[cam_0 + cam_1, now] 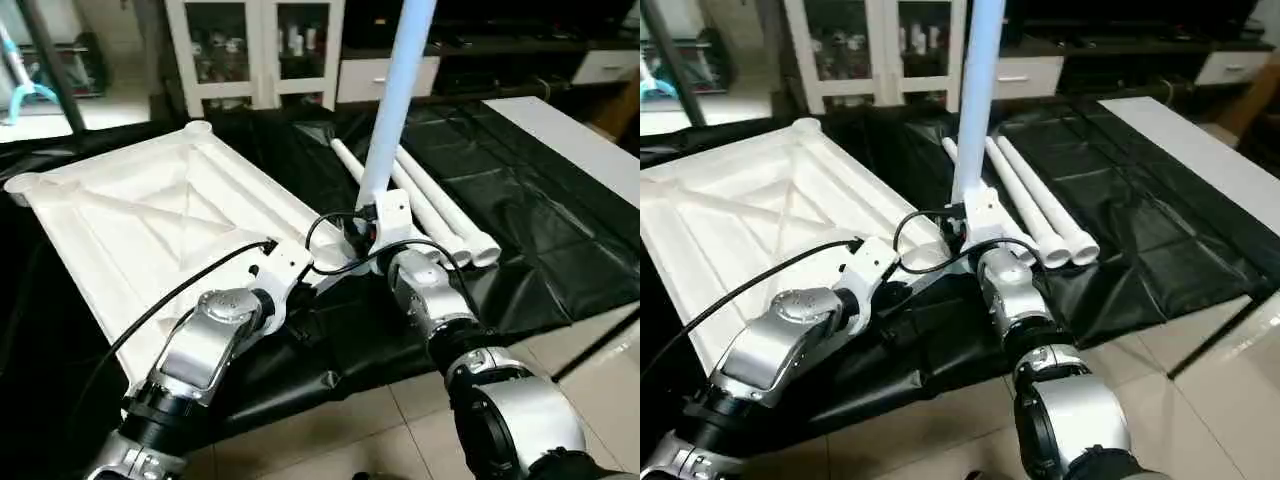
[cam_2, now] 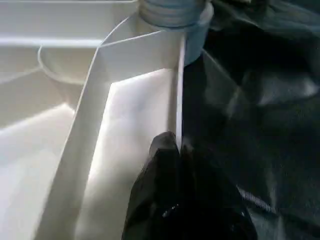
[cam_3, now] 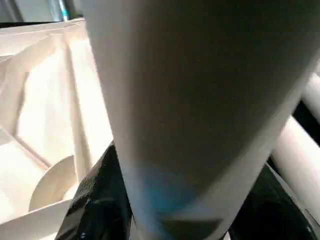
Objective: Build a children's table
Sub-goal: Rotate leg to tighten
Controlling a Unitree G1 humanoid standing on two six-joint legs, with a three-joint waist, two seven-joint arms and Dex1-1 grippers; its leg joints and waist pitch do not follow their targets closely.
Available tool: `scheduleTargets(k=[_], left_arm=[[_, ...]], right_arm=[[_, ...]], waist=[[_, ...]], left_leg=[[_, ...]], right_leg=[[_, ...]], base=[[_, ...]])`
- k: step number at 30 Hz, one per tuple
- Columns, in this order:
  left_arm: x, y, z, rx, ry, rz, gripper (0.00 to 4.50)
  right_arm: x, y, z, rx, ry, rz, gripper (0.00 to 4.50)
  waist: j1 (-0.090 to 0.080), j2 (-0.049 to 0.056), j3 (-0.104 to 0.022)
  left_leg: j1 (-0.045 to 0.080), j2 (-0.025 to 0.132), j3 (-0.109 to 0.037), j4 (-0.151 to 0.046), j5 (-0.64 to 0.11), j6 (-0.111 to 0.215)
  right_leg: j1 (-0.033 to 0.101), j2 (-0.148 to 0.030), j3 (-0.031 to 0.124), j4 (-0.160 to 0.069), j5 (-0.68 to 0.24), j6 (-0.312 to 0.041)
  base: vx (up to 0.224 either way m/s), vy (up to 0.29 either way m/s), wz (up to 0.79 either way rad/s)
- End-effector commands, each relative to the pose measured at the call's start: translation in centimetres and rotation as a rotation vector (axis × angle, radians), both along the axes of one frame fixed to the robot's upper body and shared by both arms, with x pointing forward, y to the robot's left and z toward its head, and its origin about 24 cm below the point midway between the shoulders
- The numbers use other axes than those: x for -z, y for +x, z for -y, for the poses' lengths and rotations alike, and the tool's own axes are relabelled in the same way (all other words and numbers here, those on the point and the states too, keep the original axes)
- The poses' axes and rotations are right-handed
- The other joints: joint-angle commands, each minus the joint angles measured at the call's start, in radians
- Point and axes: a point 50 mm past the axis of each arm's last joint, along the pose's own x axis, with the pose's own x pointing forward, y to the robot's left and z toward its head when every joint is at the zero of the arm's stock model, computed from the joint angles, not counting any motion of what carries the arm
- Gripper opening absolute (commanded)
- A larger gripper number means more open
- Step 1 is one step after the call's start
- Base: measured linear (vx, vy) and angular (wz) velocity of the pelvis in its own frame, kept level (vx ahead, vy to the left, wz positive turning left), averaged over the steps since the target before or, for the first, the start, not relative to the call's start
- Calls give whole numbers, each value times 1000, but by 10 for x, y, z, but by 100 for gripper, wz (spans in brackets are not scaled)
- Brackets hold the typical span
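Leg (image 1: 395, 95) upright in right gripper (image 1: 362, 232), jaws clamped round it, base at tabletop (image 1: 140, 215) corner socket for seating; left gripper (image 2: 172, 150) pinched together on rim, prob. steadying.

No legible text, labels, brand marks, numbers or signs found. Checked the white plastic rectangular tabletop (image 1: 150, 220) and the white tapered tubular legs (image 1: 440, 215) beside it: both surfaces plain.
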Motion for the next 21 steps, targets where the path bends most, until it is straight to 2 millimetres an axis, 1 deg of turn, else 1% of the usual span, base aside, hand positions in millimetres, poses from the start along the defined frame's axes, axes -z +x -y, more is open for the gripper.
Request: scheduleTargets(k=[1,2,3,4,5,6,7,8,9,10,11,12,13,14,15,16,17,18,19,20,21], left_arm=[[7,-3,-10,17,45,1,0],[7,-6,-15,44,48,2,0],[6,-9,-19,74,49,6,0],[4,-15,-26,145,50,15,0],[4,-18,-29,177,49,14,0],[2,-28,-36,266,49,5,0],[2,-33,-41,299,60,-11,0],[3,-35,-45,315,72,-24,0],[3,-36,-49,322,86,-30,0],[4,-38,-54,329,102,-37,0],[5,-38,-57,332,106,-39,0],[4,-38,-58,334,107,-39,0],[4,-37,-59,338,105,-38,0],[3,-37,-59,340,105,-37,0],[2,-36,-59,348,101,-33,0],[2,-35,-58,350,100,-32,0],[1,-34,-57,363,95,-26,0],[1,-34,-56,371,93,-24,0],[1,-34,-55,378,91,-23,0],[1,-34,-54,380,91,-23,0],[1,-33,-53,390,89,-22,0]], right_arm=[[6,-16,-27,-276,34,2,261],[3,-15,-23,-293,34,21,261],[1,-14,-19,-308,41,36,272],[-4,-12,-11,-343,68,55,272],[-6,-12,-8,-361,70,66,288],[-12,-11,2,-410,70,96,302],[-15,-11,7,-453,72,110,307],[-17,-11,11,-490,73,119,307],[-19,-12,15,-522,74,127,319],[-22,-13,22,-574,75,135,333],[-25,-14,28,-614,73,139,333],[-26,-15,32,-638,72,139,345],[-28,-15,37,-667,73,136,351],[-28,-16,40,-674,67,133,364],[-28,-16,46,-673,44,137,378],[-27,-16,48,-674,36,136,389],[-26,-17,55,-684,19,132,389],[-25,-18,58,-693,11,126,389],[-24,-19,60,-707,10,118,389],[-24,-20,61,-712,11,115,389],[-23,-21,64,-724,14,110,389]], waist=[[-18,10,-49],[-20,9,-49],[-22,5,-50],[-23,-1,-51],[-23,1,-52],[-26,0,-51],[-29,4,-61],[-24,5,-62],[-15,5,-65],[-5,4,-64],[-1,4,-65],[6,3,-63],[20,-1,-67],[27,0,-68],[33,2,-70],[36,2,-71],[39,3,-71],[46,13,-74],[49,8,-74],[51,8,-74],[55,24,-73]], left_leg=[[6,11,-19,-97,-632,-24],[4,11,-16,-96,-610,-18],[0,11,-14,-94,-573,-10],[-4,11,-12,-93,-542,2],[-8,13,-13,-92,-531,5],[-12,14,-11,-94,-518,7],[-27,18,-12,-94,-458,19],[-28,20,-8,-92,-428,24],[-15,20,4,-86,-387,42],[-10,20,14,-82,-354,58],[-9,20,17,-80,-344,65],[-7,22,20,-80,-336,68],[-8,21,29,-74,-299,78],[-9,22,30,-73,-278,79],[-10,23,33,-72,-233,84],[-18,24,31,-73,-197,88],[-17,24,31,-72,-189,88],[-12,24,32,-70,-181,83],[-9,23,35,-68,-180,84],[-10,23,35,-69,-180,85],[-11,22,32,-70,-186,80]], right_leg=[[21,-49,10,-70,-587,-66],[20,-51,14,-69,-587,-72],[17,-54,18,-66,-580,-86],[16,-56,25,-65,-577,-100],[17,-56,29,-57,-565,-108],[17,-54,31,-53,-552,-117],[27,-54,39,-34,-471,-149],[23,-51,43,-30,-433,-164],[12,-43,48,-24,-353,-201],[9,-41,54,-18,-304,-231],[8,-39,56,-12,-290,-239],[5,-37,59,-11,-287,-243],[7,-35,68,-3,-276,-249],[7,-36,71,1,-268,-251],[8,-34,73,9,-230,-261],[15,-34,72,16,-203,-267],[15,-33,72,18,-198,-267],[14,-32,71,16,-186,-270],[14,-30,73,19,-163,-280],[15,-30,74,19,-159,-283],[17,-31,73,22,-161,-285]], base=[[0,0,0],[0,0,0],[0,0,0],[0,0,0],[0,0,0],[0,0,0],[0,0,0],[0,0,0],[56,-41,13],[56,-41,13],[56,-40,18],[0,0,0],[50,-35,15],[53,-26,11],[71,-32,8],[0,0,0],[0,0,0],[0,0,0],[0,0,0],[0,0,0],[0,0,0]])
